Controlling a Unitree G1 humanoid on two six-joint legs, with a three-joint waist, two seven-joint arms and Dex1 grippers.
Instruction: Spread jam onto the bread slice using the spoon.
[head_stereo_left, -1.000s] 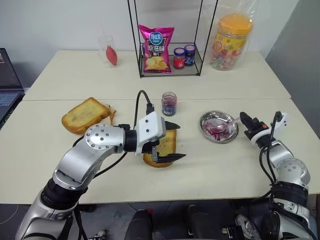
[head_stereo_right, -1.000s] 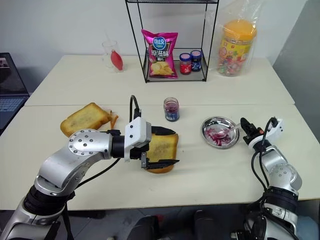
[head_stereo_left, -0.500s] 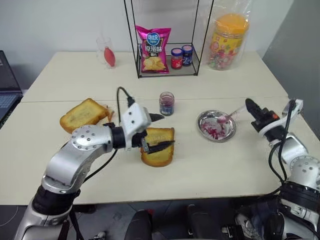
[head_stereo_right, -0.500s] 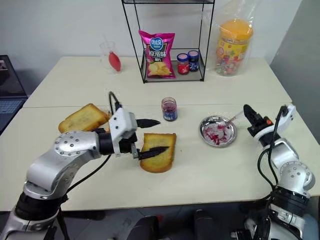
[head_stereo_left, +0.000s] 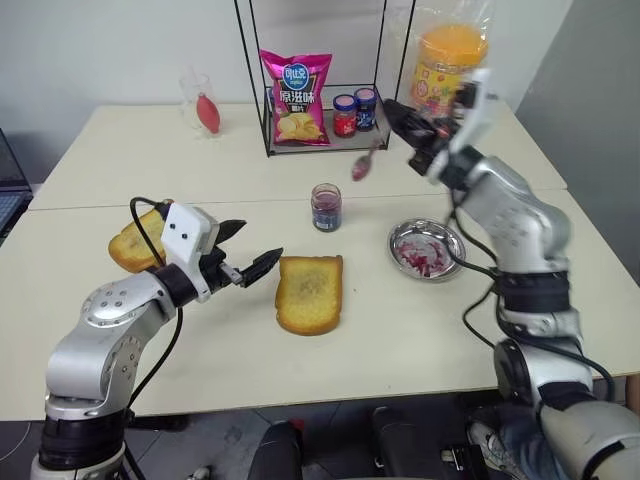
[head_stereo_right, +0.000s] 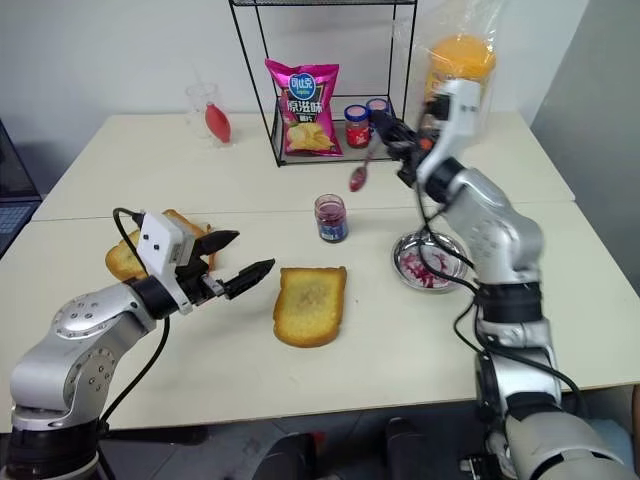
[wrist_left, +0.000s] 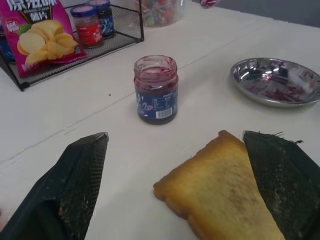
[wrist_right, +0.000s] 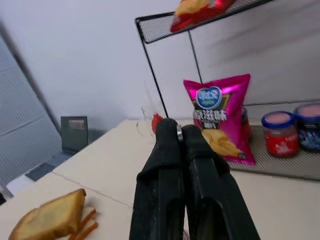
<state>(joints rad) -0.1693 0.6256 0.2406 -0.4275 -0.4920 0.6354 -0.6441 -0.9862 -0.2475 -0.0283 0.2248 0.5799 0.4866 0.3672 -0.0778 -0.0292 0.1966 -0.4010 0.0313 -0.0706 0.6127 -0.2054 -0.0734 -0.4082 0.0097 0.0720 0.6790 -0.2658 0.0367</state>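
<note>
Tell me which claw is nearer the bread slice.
Left. The open left claw hovers just beside the bread slice, on its left edge side. The right claw, shut on the spoon, is raised high beyond the open jam jar.

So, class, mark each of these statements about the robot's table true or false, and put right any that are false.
1. The right gripper is shut on the spoon, held up in the air. True.
2. The bread slice already has jam spread over it. False: its face is bare and golden-brown.
3. The left gripper is open and holds nothing. True.
4. The small jam jar has a red lid on it. False: it stands open, with no lid.
5. The round metal dish has red jam smears in it. True.
</note>
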